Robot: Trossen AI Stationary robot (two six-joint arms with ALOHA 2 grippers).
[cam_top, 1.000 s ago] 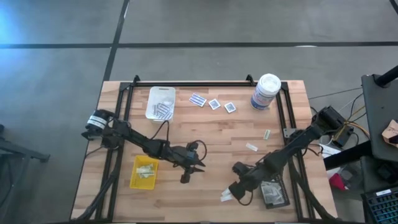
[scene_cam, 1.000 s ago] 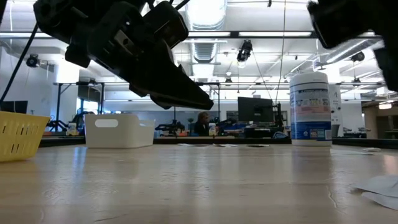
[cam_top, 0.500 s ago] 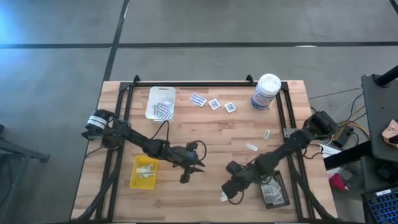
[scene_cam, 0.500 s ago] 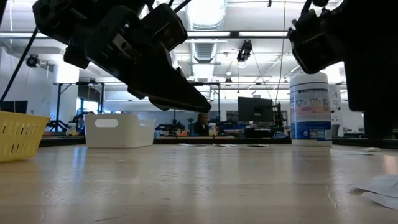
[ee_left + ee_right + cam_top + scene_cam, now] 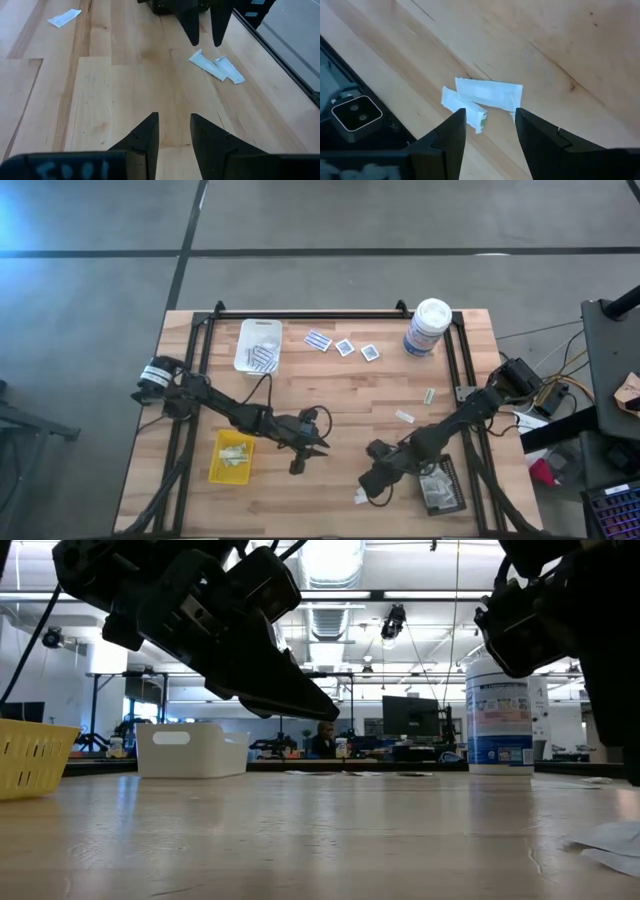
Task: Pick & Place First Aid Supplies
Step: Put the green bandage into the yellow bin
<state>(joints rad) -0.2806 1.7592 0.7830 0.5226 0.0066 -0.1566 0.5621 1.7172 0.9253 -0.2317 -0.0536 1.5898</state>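
Three trays, one canister, three striped or grey-centred packets, four pale strips.

Overhead, table-level and two close wrist views

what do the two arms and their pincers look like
Both arms are black, built of slim jointed segments. The left arm has a round white-and-black joint at its base and a thin black cable looping near the wrist. The right arm has a boxy black base. The left pincer and the right pincer each have two matte black fingers tapering like wedges. Blurred blue lettering is visible on the left pincer's body.
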